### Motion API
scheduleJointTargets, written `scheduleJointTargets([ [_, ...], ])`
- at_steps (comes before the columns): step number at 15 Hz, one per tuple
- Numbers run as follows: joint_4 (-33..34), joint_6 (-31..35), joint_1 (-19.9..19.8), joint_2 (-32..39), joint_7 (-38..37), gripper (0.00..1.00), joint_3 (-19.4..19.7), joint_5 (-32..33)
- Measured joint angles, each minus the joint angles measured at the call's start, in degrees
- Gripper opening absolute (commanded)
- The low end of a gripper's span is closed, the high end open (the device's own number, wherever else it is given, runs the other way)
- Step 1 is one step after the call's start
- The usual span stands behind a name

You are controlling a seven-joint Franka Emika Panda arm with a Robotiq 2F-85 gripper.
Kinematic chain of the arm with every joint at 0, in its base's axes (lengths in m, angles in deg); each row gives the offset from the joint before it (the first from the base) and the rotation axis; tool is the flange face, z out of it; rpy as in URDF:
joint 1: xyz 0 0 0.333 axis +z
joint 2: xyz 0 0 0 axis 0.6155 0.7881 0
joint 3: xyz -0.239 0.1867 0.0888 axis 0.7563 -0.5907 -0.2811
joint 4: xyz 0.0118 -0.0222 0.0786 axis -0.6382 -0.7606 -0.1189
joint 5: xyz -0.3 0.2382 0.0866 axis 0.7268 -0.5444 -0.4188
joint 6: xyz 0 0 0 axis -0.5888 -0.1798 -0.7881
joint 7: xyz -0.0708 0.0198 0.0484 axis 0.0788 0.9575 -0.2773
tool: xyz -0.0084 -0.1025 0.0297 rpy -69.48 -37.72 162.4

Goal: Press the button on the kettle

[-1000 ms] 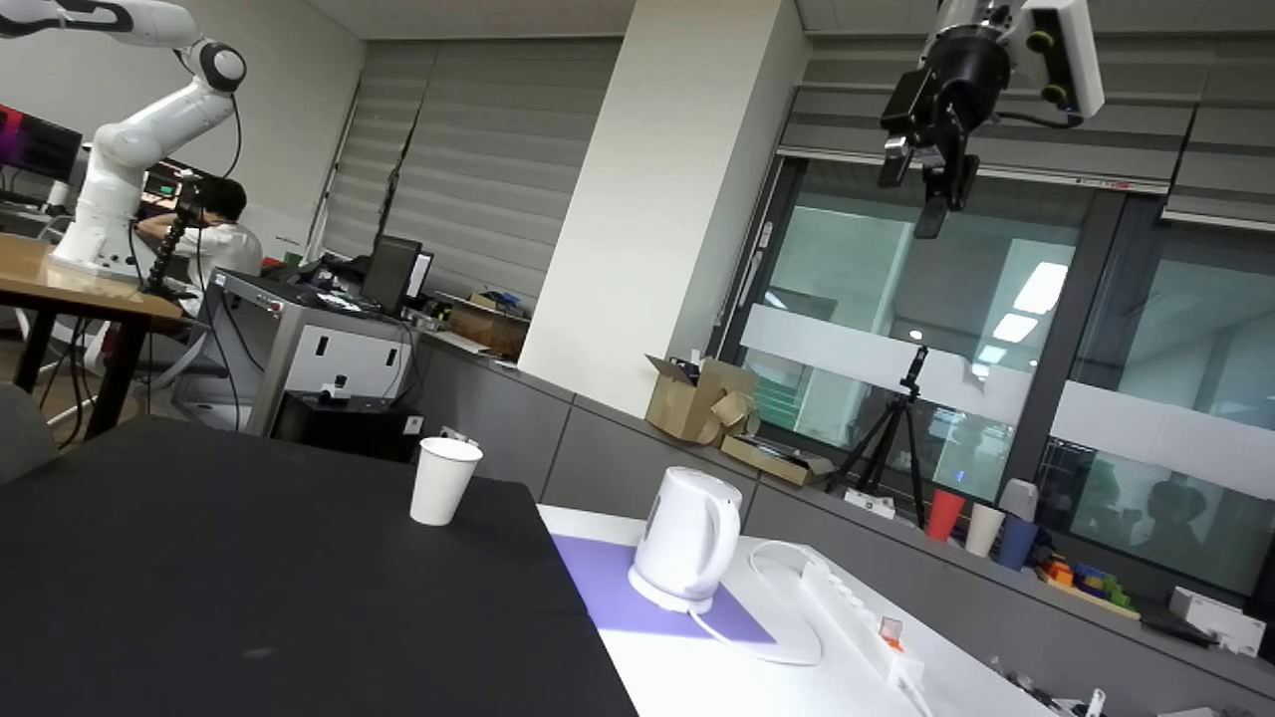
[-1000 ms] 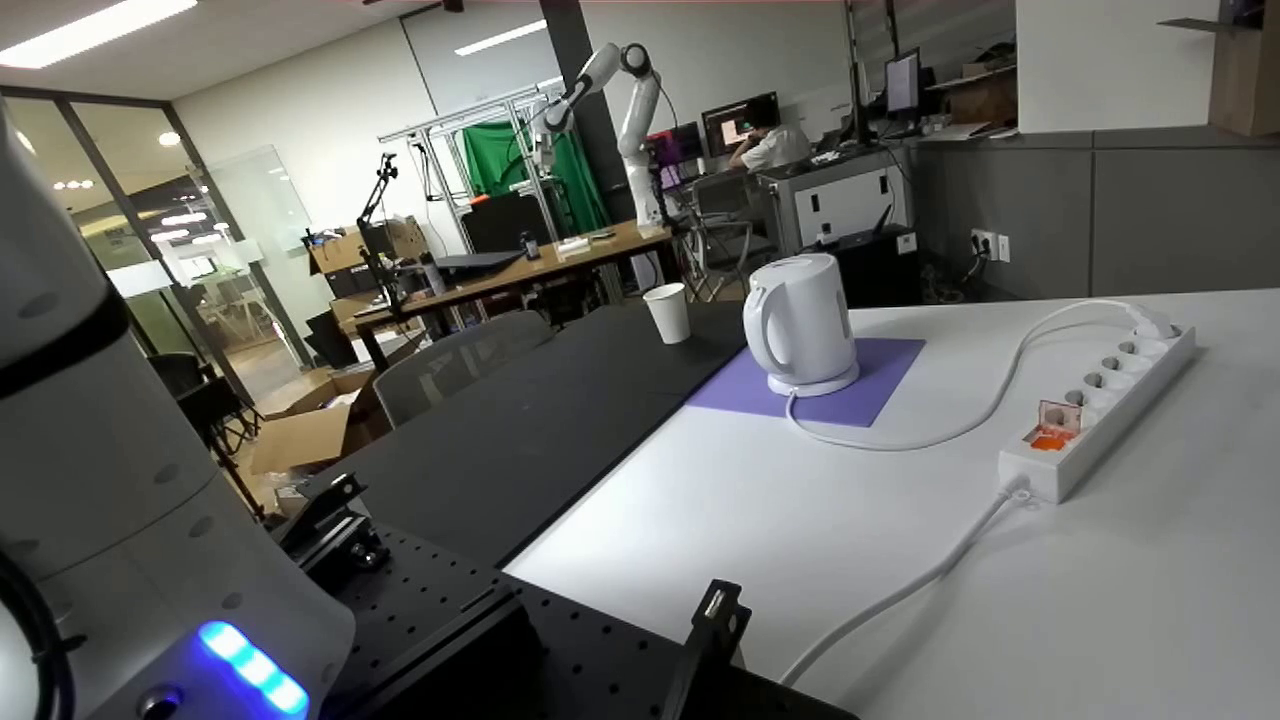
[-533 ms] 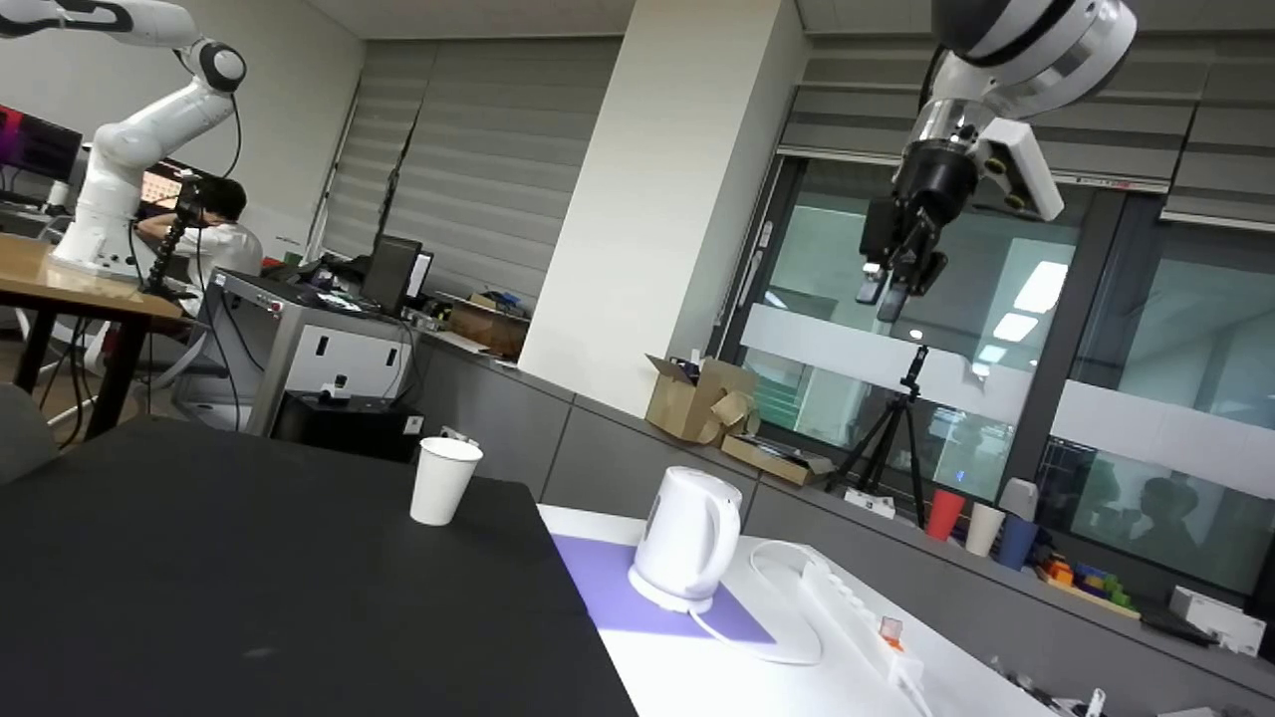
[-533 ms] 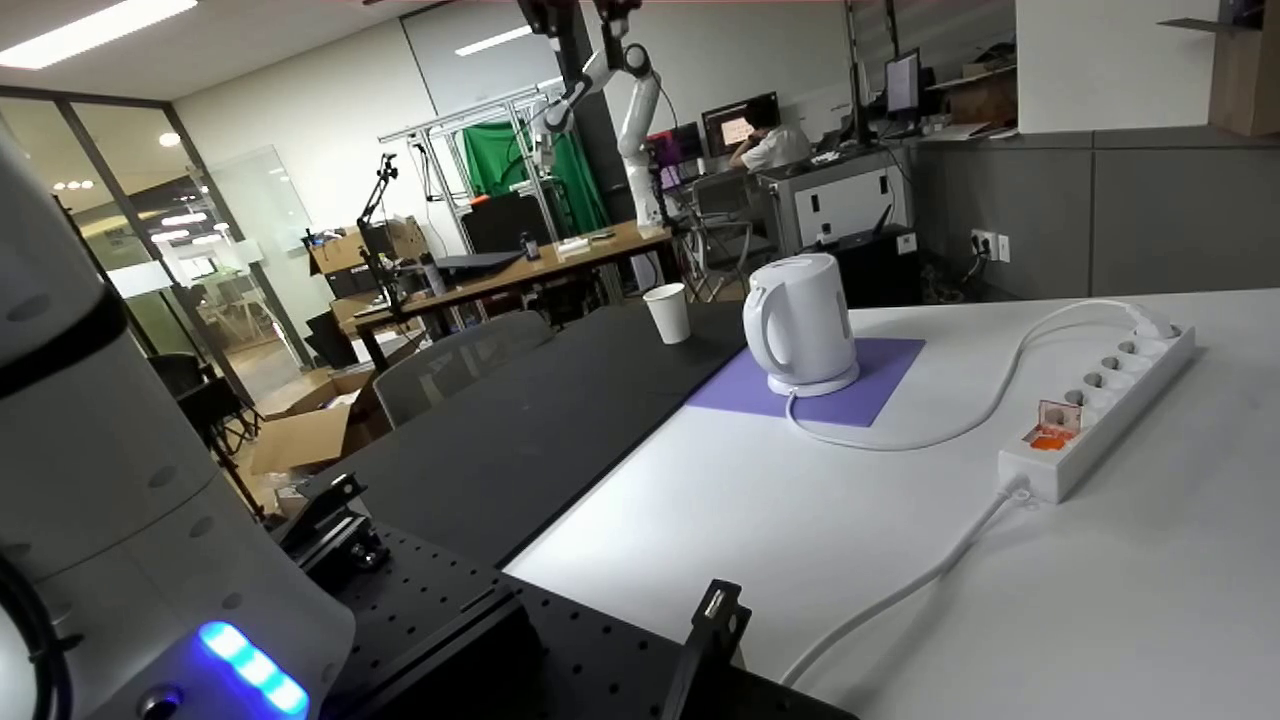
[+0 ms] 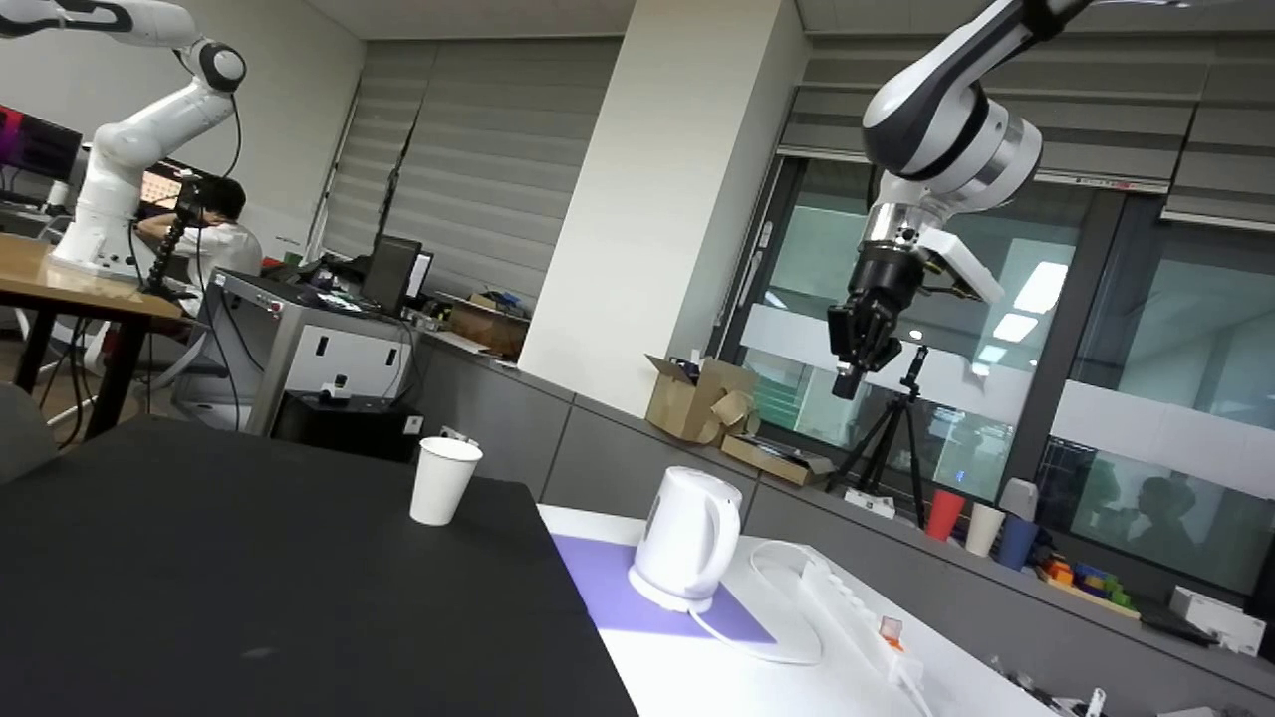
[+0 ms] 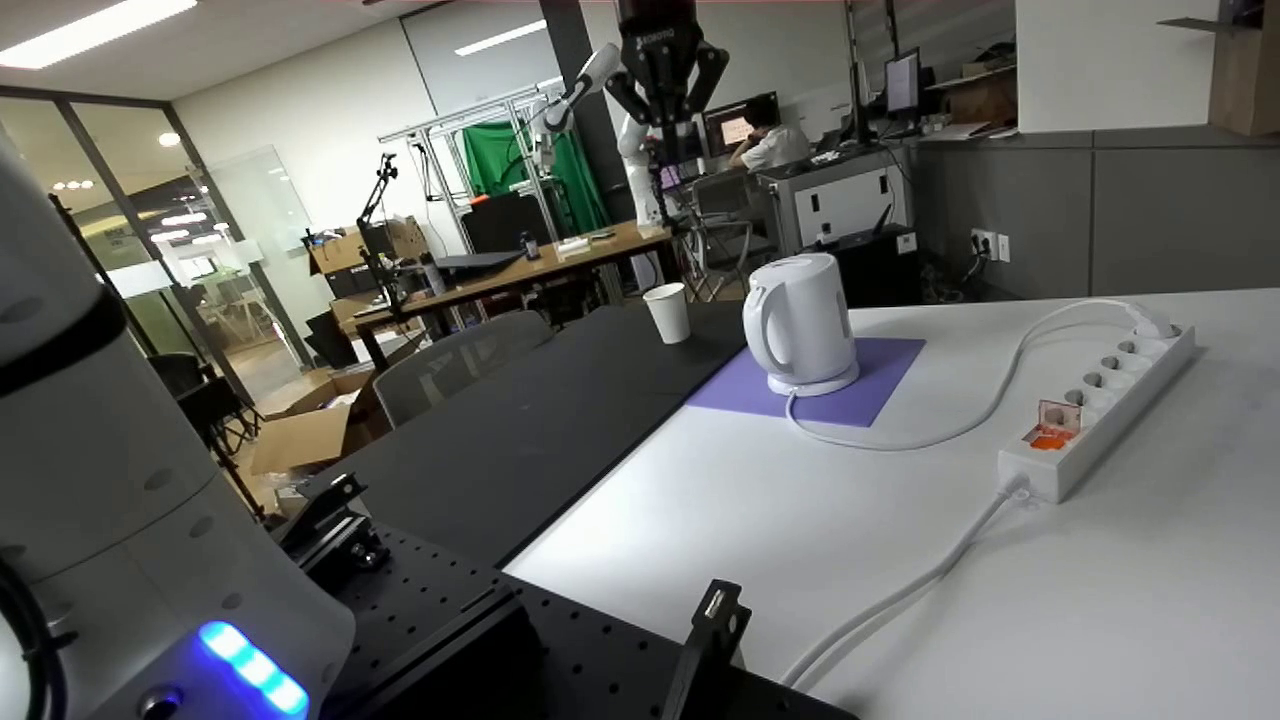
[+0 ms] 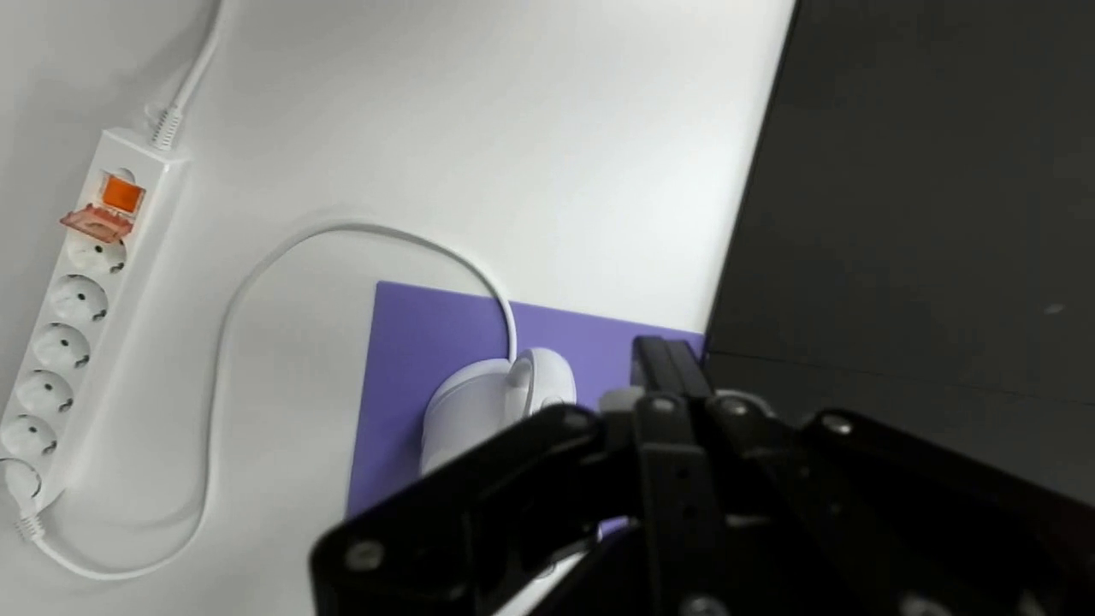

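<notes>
The white kettle (image 5: 685, 538) stands upright on a purple sheet, its loop handle (image 6: 764, 330) toward the power-strip cord side in an exterior view. From the wrist I see only part of the kettle (image 7: 466, 415), the rest covered by my gripper's linkage. A small round outline (image 7: 559, 400) shows on its handle; whether this is the button I cannot tell. My gripper (image 5: 847, 384) hangs in the air, higher than the kettle and apart from it. In the wrist view the gripper (image 7: 670, 344) is shut, fingertips together with nothing between them.
A white paper cup (image 5: 444, 483) stands on the black table (image 5: 279, 597). The purple sheet (image 6: 885, 375) lies on the white table (image 6: 850, 540). A white power strip (image 6: 1105, 410) lies there too, with the kettle's cord (image 6: 1000, 395) curving to it.
My gripper has come down and, in an exterior view, leftward toward the kettle. Its fingers have gone from apart to together. The kettle and cup have not moved.
</notes>
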Motion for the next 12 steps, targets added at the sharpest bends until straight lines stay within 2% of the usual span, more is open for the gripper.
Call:
scheduleJointTargets([
  [12,0.8,0.3,-0.4,0.6,0.3,0.0,-0.5,-0.2],
])
